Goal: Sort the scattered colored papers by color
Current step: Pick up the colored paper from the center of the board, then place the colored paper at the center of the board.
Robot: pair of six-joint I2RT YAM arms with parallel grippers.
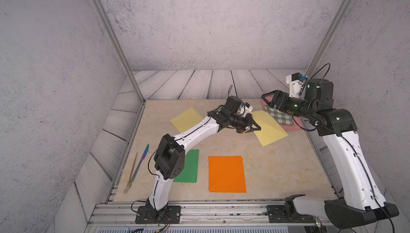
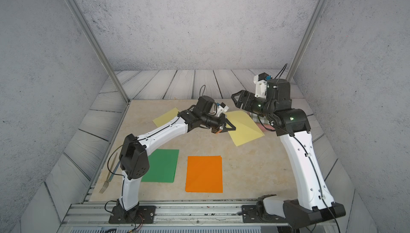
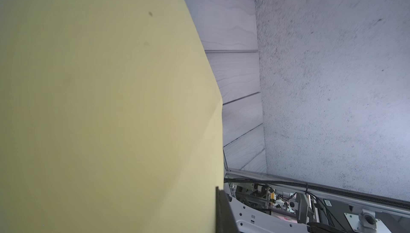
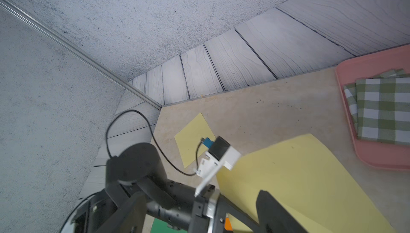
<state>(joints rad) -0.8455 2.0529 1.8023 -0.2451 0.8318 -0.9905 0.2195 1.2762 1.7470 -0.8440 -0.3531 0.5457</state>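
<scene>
Table (image 1: 277, 165): orange pile (image 1: 227, 174), green pile (image 1: 190, 167) at front, judged sorted.
Held yellow sheet (image 1: 269, 129): right of centre, one edge raised.
Second yellow sheet (image 1: 185, 118): far left, flat.
Left gripper (image 1: 255, 128): clamped on held sheet's edge.
Right gripper (image 1: 266, 101): jaws apart, empty, raised.
Recommend: carry low, slow; square over second sheet before release.

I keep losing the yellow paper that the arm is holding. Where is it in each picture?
Top view: held paper right of centre, towards the back.
Top view: paper likewise, a little nearer centre.
Left wrist: paper close up, filling much of the picture.
Right wrist: paper between the left arm and the pink tray.
Shared landmark: the grey planks.
</scene>
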